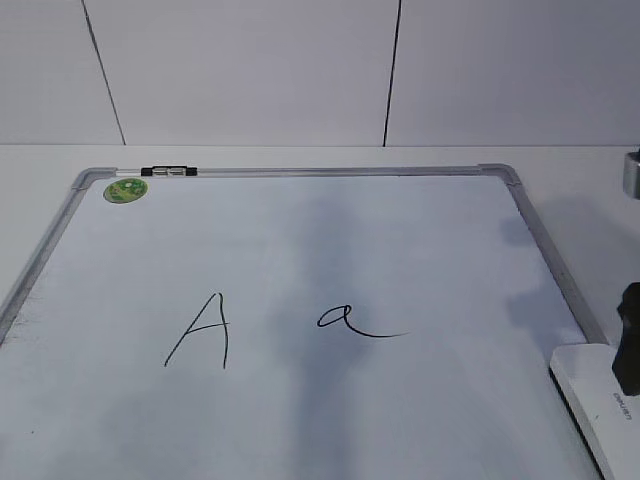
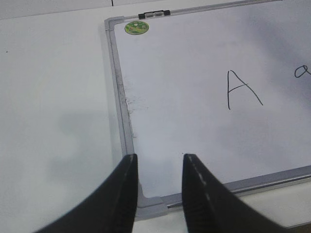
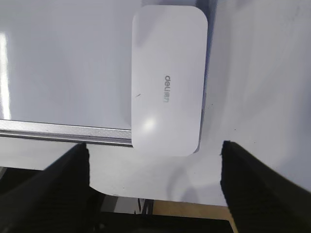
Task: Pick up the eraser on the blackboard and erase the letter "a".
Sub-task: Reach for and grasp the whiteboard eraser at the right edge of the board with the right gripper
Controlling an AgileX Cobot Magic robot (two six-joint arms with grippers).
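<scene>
The blackboard [image 1: 420,260] is a white board with a grey frame and a round green sticker [image 1: 125,190]. The small cursive letter "a" [image 1: 345,320] sits at its middle, right of a capital "A" [image 1: 200,332]. The white eraser [image 1: 590,390] lies on the board's near right corner; in the right wrist view it [image 3: 167,80] overhangs the frame. My right gripper [image 3: 155,155] is open wide, hovering above the eraser's near end, empty. My left gripper [image 2: 159,160] is open and empty over the board's near left corner [image 2: 146,201].
A small black-and-silver clip [image 1: 169,172] sits on the board's top frame. The board lies on a white table [image 1: 300,155] with a white wall behind. The table's near edge [image 3: 160,196] shows under the right gripper.
</scene>
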